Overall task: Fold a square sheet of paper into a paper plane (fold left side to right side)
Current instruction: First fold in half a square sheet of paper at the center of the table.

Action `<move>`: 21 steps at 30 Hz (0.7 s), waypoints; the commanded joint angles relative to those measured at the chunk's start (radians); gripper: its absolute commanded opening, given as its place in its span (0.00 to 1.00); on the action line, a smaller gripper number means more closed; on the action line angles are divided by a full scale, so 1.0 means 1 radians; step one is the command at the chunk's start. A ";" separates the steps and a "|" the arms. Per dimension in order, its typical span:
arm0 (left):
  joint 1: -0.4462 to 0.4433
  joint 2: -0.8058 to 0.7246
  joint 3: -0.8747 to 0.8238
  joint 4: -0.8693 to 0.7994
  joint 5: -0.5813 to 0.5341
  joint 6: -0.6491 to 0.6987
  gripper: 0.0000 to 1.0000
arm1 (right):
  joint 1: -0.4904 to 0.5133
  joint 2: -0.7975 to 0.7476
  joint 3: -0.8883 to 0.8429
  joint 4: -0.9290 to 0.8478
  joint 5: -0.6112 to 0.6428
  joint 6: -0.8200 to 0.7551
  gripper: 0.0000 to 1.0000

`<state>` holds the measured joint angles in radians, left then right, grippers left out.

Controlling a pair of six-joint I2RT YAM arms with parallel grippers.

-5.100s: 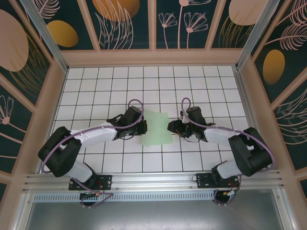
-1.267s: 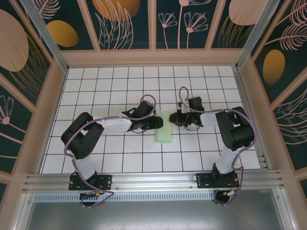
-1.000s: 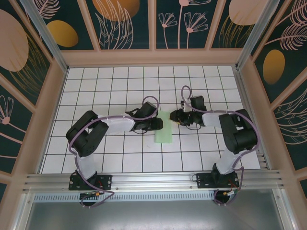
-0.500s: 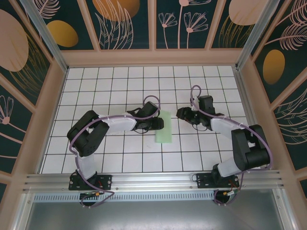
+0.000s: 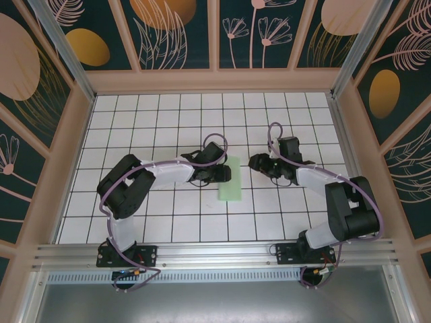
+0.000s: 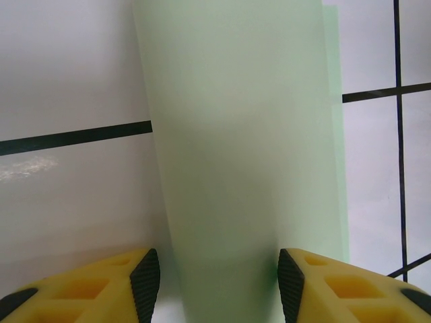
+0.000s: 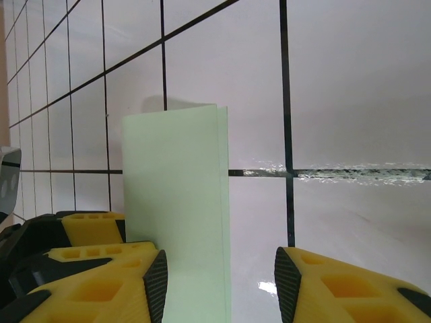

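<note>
The square sheet of paper [image 5: 232,185] lies on the white grid table, folded in half into a narrow pale mint-green strip. My left gripper [image 5: 225,173] sits at the strip's left edge, near its far end. In the left wrist view its jaws stand apart with the sheet [image 6: 242,134] lying between the left gripper's [image 6: 219,282] pads, not pinched. My right gripper [image 5: 254,162] hovers just right of the strip, open. In the right wrist view the doubled free edges of the sheet [image 7: 175,188] run between the right gripper's [image 7: 221,282] fingers.
The yellow fingers of the left gripper [image 7: 87,225] show across the paper in the right wrist view. Wooden walls [image 5: 215,81] fence the table on three sides. The arm bases sit on a metal rail [image 5: 215,252] at the near edge.
The flat square has become a half-width strip. In the last second my right gripper drew back to the right off the paper, and its jaws widened a little, my left gripper's a lot.
</note>
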<state>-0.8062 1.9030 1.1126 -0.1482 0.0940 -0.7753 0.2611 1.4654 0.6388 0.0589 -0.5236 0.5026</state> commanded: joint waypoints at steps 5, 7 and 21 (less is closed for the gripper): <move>-0.020 0.063 0.032 -0.048 -0.003 0.041 0.54 | -0.008 -0.029 -0.013 -0.016 -0.003 -0.010 0.49; -0.021 0.068 0.038 -0.055 -0.006 0.046 0.55 | -0.008 -0.028 -0.013 -0.019 -0.004 -0.010 0.50; -0.022 0.082 0.053 -0.071 -0.014 0.055 0.55 | -0.007 -0.027 -0.024 -0.022 -0.020 -0.006 0.49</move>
<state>-0.8185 1.9255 1.1580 -0.2073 0.0700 -0.7406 0.2611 1.4612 0.6281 0.0479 -0.5243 0.5026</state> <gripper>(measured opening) 0.554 0.495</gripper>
